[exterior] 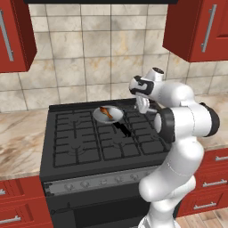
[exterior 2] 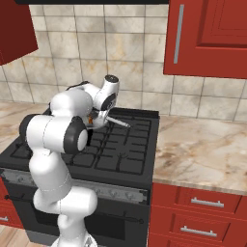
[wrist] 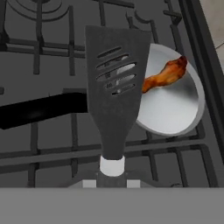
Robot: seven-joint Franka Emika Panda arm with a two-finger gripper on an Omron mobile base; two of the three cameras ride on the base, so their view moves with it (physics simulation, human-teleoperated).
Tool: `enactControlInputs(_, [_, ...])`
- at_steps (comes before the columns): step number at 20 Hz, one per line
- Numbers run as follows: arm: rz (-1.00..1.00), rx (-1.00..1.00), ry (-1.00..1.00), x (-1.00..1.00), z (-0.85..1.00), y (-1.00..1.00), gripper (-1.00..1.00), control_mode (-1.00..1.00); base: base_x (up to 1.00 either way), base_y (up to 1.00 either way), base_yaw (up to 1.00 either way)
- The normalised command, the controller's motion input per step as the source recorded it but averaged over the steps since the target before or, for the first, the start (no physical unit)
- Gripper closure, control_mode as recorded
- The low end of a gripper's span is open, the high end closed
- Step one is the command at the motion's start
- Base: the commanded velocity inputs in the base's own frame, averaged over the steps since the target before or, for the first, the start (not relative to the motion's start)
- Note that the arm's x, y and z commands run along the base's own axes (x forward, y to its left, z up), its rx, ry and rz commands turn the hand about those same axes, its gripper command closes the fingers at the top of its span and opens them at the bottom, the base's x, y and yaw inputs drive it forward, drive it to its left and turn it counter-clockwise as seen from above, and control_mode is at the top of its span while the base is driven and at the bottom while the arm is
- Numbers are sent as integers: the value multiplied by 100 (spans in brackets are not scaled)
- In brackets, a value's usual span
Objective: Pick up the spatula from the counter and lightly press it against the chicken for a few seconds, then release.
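Note:
In the hand view a dark slotted spatula (wrist: pixel 116 87) runs up from my gripper (wrist: pixel 112 181), which is shut on its pale handle end. Its blade covers the left part of a round silver pan (wrist: pixel 175 109), beside a browned chicken piece (wrist: pixel 164 76); whether blade and chicken touch, I cannot tell. The pan's black handle (wrist: pixel 39 109) points left. In the left base view the gripper (exterior: pixel 143 106) hangs just right of the pan (exterior: pixel 109 114) with the chicken (exterior: pixel 105 113). The spatula's grey blade (exterior 2: pixel 118 121) sticks out of the gripper (exterior 2: pixel 99 118) in the right base view.
The pan rests on the back of a black gas stove (exterior: pixel 75 147) with raised grates. Marble counter lies to the left (exterior: pixel 18 138) and right (exterior 2: pixel 202 149). A tiled wall (exterior: pixel 89 53) rises behind, red cabinets (exterior 2: pixel 207 38) hang above.

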Motion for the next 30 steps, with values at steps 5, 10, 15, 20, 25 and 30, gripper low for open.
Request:
enactControlInputs(5, [4,0,-4,28,0,32,100,-100,0,0,0])
enactControlInputs(10, [3,-2,-1,29,-3,33,100,-100,0,0,0])
enactControlInputs(15, [2,-6,0,26,-16,26,100,-100,0,0,0])
enactControlInputs(20, [1,-6,0,25,-16,18,100,-100,0,0,0])
enactControlInputs(25, [2,-5,0,18,-4,10,100,-100,0,0,0])
enactControlInputs(30, [2,-4,0,24,-6,3,100,-100,0,0,0])
